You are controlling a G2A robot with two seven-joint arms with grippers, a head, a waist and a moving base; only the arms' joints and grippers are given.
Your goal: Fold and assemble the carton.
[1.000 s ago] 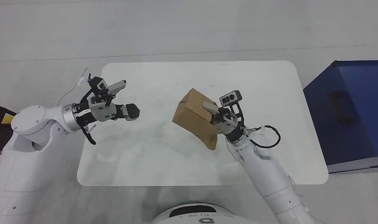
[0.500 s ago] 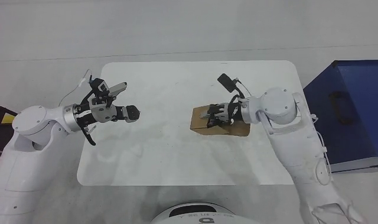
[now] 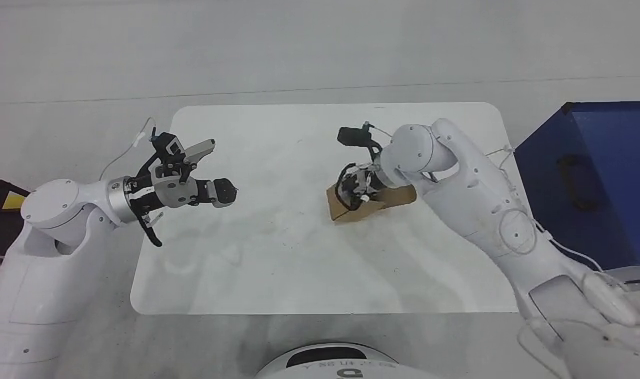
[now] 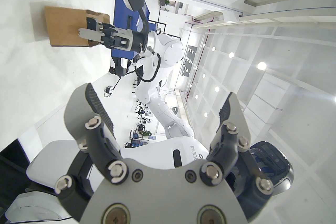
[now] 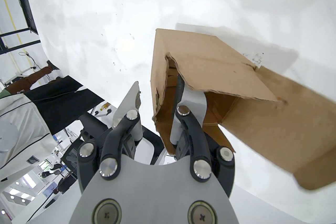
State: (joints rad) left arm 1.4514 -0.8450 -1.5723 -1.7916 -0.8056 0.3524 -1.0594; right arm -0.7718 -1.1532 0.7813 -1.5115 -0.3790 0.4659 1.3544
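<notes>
- Cardboard carton [image 3: 388, 200], just the one, lies on the white tabletop [image 3: 290, 269] at about 3 o'clock from its middle. Its long axis runs roughly 8-to-2.
- The right tool [image 3: 351, 186] is at the carton's open 8 o'clock end with its jaws parted, one finger inside and one outside the wall. It doesn't look clamped to me.
- The left tool [image 3: 226, 190] is wide open, empty and well apart, with the carton at its 3 o'clock.
- Right arm's way nearer, so I'd guess the next fold is its job.
- Count: one carton, two tools.

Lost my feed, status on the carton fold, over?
Left gripper open, away from carton. Right gripper open, straddling carton's end wall. Carton on table, end unclosed. Nothing in the way.
</notes>
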